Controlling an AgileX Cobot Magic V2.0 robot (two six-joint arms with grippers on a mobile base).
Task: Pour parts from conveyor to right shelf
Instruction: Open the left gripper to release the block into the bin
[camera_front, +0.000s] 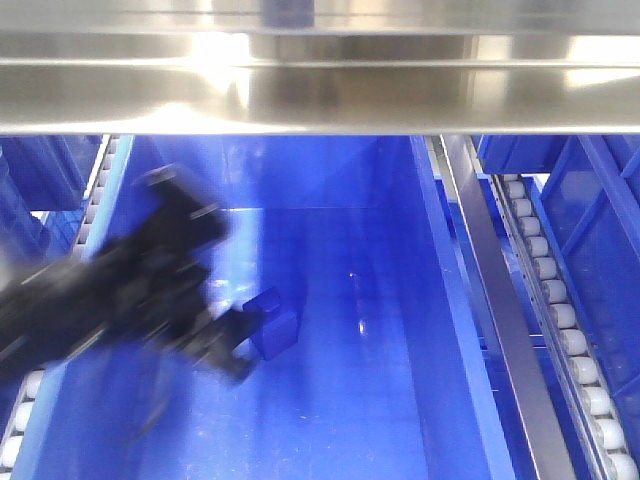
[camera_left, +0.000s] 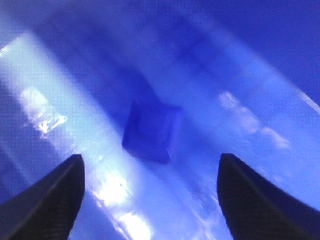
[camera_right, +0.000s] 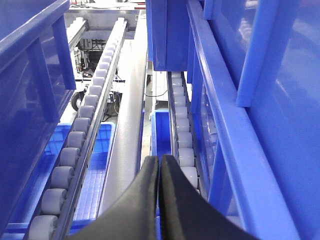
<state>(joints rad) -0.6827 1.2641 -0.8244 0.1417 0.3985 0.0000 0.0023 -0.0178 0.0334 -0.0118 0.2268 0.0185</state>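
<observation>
Currently the black left gripper (camera_left: 150, 200), jaws spread apart and empty, hangs inside the deep glossy blue plastic bin (camera_front: 450, 330) on the stainless-steel right shelf (camera_front: 320, 95). One small solid blue block (camera_left: 150, 131) lies on the bin floor just ahead of the fingertips. Withdraw straight upward, clear of the bin walls. The right gripper (camera_right: 160, 172), jaws pressed together, sits beside the white roller track (camera_right: 75, 150).

bright overhead glare on steel rail (camera_front: 320, 90) | left arm (camera_front: 110, 290) motion-blurred | wrist view soft (blue-washed)
</observation>
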